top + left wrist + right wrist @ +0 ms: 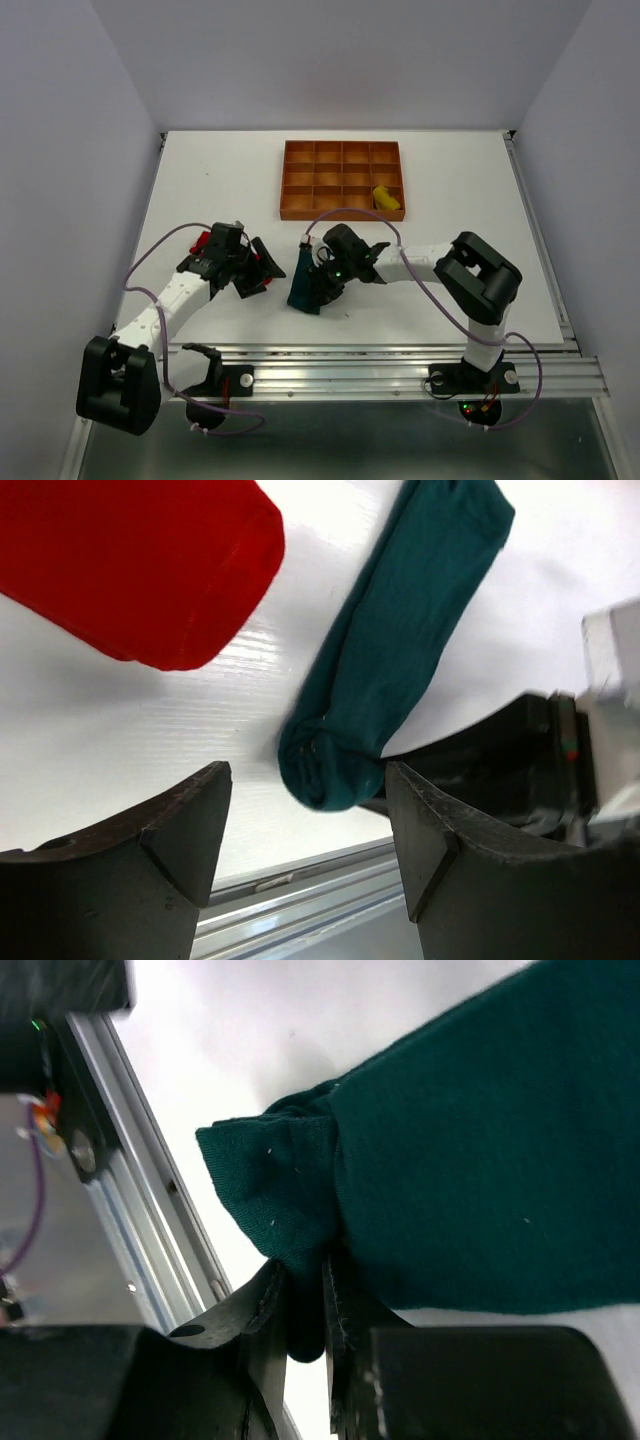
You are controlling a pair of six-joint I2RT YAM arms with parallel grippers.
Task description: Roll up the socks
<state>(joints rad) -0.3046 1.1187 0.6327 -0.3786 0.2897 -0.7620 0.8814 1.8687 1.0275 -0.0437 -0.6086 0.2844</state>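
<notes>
The dark teal sock (301, 283) lies near the table's front, its near end folded over; it also shows in the left wrist view (395, 650) and the right wrist view (470, 1150). My right gripper (322, 283) is shut on the teal sock's folded end (305, 1305). My left gripper (262, 270) is open and empty, just left of the teal sock, its fingers (175, 830) still short of the roll's end. The red sock (205, 243) lies behind the left gripper and fills the upper left of the left wrist view (140, 560). The yellow sock (385, 198) sits rolled in the tray.
An orange-brown gridded tray (343, 178) stands at the back centre. The aluminium rail (380, 360) runs along the table's front edge, close to the teal sock. Purple cables loop over both arms.
</notes>
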